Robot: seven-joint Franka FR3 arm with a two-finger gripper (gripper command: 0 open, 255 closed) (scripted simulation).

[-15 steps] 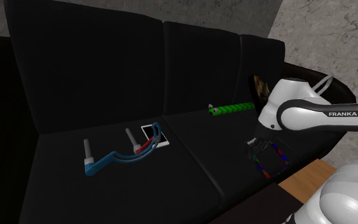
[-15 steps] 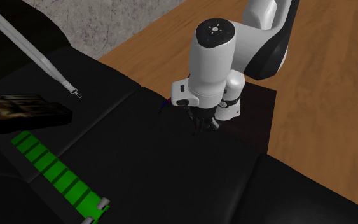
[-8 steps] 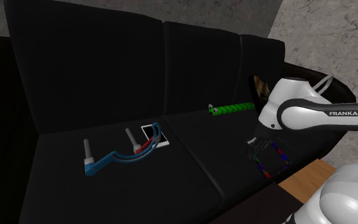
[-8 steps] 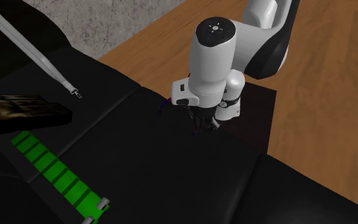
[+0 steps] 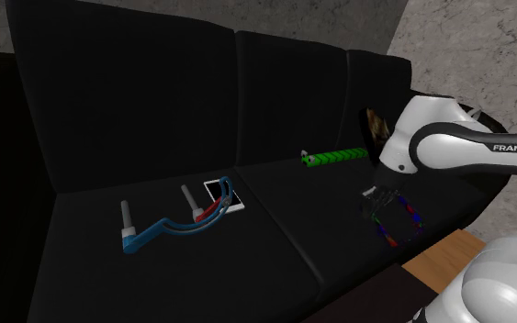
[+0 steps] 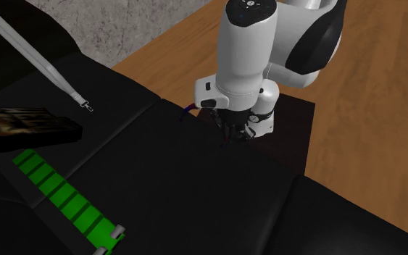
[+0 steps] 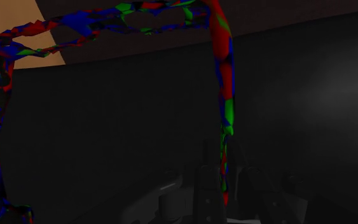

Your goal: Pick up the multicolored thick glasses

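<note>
- Shoulder view: the pincer [image 5: 382, 194] hangs over the seat at the shoulder view's right end of the black sofa [image 5: 275, 110]. The glasses [image 5: 397, 223] dangle right beneath it, their red, blue and green frame hanging slantwise towards the near edge of the cushion. I cannot tell whether the lowest part touches the seat. As I judge it, the risk is swing: a frame hanging this loosely could sway on any quick move and work itself free.
- Second exterior view: the pincer [image 6: 232, 138] points straight down at the seat, close to the sofa edge that borders the wooden floor [image 6: 369, 145]. The white hand hides most of the glasses. If they slipped here, they might fall past the edge to the floor, out of easy reach.
- Wrist view: the fingers [image 7: 206, 188] stand close together, clamped on one thin temple of the glasses [image 7: 225, 76]. That temple runs out from between them to the front frame, which lies well beyond the fingertips and off to one side.
  - The hold is on a narrow strip far from the bulk of the frame.
  - I expect the frame could pivot in the grip, or the temple could slide out lengthwise.
</note>
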